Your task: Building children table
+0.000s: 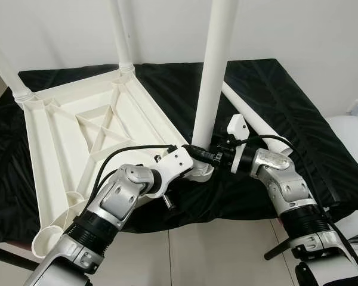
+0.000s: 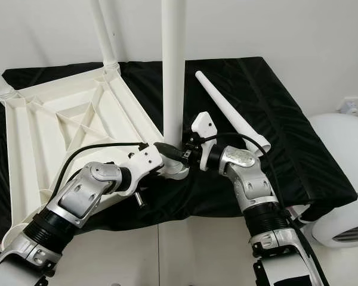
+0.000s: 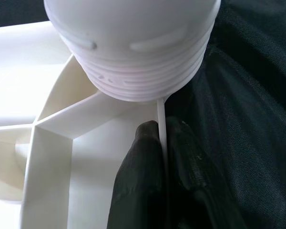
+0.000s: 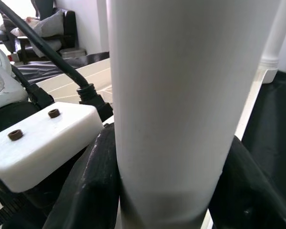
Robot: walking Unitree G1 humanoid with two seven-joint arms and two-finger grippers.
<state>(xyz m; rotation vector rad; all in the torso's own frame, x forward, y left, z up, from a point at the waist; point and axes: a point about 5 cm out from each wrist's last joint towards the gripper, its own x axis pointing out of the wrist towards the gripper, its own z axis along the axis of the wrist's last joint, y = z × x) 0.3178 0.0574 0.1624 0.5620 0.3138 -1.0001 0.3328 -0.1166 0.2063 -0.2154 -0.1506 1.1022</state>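
Nearest me, my left gripper (image 3: 163, 157) pinches the thin side wall of the upturned white tabletop (image 1: 77, 143) at its near corner, one black finger on each face, right under the threaded socket. My right gripper (image 4: 169, 191) clamps around the base of the upright white leg (image 1: 212, 77) standing in that corner socket. Beyond, a loose leg (image 2: 230, 110) lies on the black cloth (image 2: 286, 125), and two more legs stand in the far corners.
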